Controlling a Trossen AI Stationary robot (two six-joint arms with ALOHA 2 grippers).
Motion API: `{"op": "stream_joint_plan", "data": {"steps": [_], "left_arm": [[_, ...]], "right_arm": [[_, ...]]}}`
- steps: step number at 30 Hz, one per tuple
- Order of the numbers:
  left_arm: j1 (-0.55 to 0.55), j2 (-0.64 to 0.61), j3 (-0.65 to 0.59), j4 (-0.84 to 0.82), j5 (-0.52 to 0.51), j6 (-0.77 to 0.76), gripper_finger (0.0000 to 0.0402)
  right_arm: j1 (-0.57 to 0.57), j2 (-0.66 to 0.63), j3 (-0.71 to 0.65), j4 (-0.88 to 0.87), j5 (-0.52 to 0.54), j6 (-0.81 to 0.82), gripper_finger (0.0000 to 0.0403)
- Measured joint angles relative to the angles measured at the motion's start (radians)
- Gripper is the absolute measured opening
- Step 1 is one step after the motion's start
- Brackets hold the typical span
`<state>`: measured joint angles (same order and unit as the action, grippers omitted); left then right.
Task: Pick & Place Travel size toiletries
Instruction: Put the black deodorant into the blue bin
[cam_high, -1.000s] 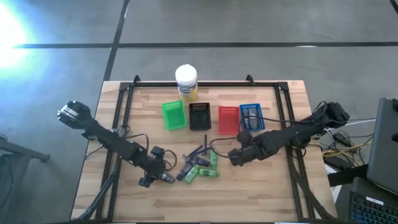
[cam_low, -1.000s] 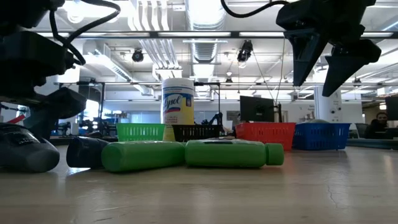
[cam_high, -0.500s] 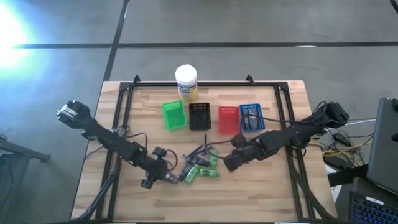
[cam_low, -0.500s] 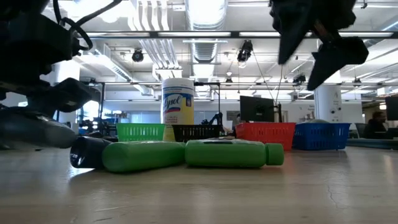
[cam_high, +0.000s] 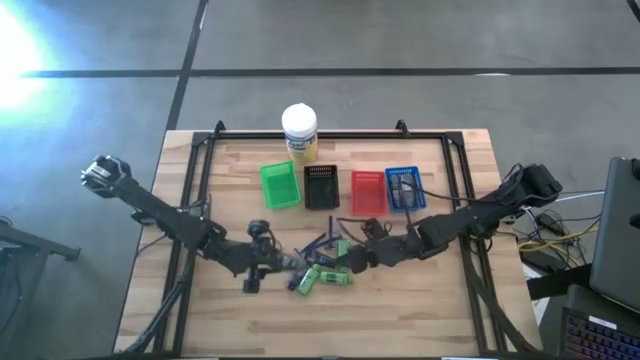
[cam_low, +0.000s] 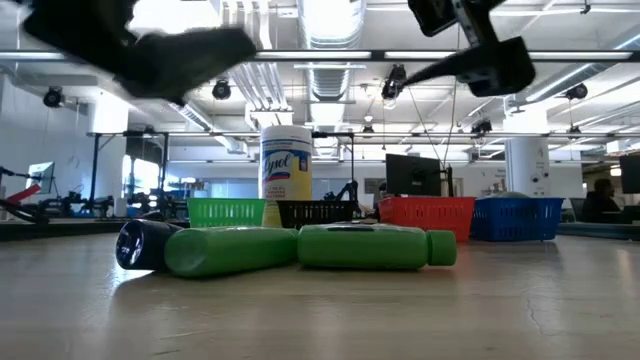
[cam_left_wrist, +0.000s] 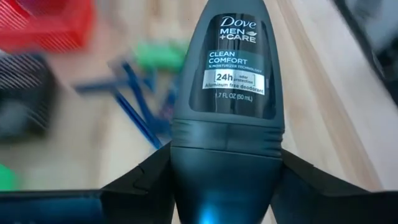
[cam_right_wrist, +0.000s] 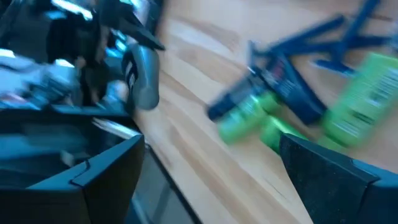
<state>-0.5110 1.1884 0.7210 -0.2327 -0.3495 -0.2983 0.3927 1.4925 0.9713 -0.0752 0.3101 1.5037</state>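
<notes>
My left gripper (cam_high: 272, 262) is shut on a dark grey oval Dove tube (cam_left_wrist: 227, 93) above the table, just left of the pile of toiletries. The pile holds bright green packs (cam_high: 322, 276), slim dark blue sticks (cam_high: 325, 243) and a dark tube (cam_low: 140, 245), all lying on their sides on the wood. My right gripper (cam_high: 355, 262) is open and empty above the pile's right edge. Its wrist view shows the green packs (cam_right_wrist: 249, 115) and the blue sticks (cam_right_wrist: 311, 37) between its spread fingers, and the held tube (cam_right_wrist: 143, 78) farther off. My left gripper pinches the grey tube between its two fingers (cam_left_wrist: 146, 180) at the wider end below the label (cam_left_wrist: 186, 168). The label end sticks out forward past the fingertips. The tube is lifted clear of the table, as the low view (cam_low: 180, 55) shows.
A row of small slotted baskets stands behind the pile: green (cam_high: 280, 185), black (cam_high: 321, 186), red (cam_high: 368, 192) and blue (cam_high: 404, 188). A white-lidded yellow jar (cam_high: 300, 132) stands at the far edge. Bare wood lies toward the near edge.
My left gripper has lifted the grey tube from the table, where it lay a second ago, and carried it up and toward the far right, closer to the pile. My right gripper has moved toward the table's left, over the pile's right edge, and has tipped.
</notes>
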Motion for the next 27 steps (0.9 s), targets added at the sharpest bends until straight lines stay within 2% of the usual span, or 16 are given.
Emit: {"op": "stream_joint_plan", "data": {"steps": [5,13,18,27], "left_arm": [[0.041,0.011,0.057,0.045,-0.054,0.061,0.02],[0.11,0.075,0.07,0.22,-0.041,0.125,0.0199],[0.136,0.154,0.111,0.222,-0.013,0.155,0.0198],[0.16,0.291,0.256,0.225,-0.009,0.211,0.0197]], "right_arm": [[0.0,0.0,-0.037,0.19,0.078,-0.019,0.0368],[-0.007,0.0,-0.015,0.189,0.087,-0.085,0.0368],[-0.008,0.0,-0.004,0.187,0.087,-0.088,0.0368],[-0.008,0.0,-0.01,0.183,0.086,-0.068,0.0368]]}}
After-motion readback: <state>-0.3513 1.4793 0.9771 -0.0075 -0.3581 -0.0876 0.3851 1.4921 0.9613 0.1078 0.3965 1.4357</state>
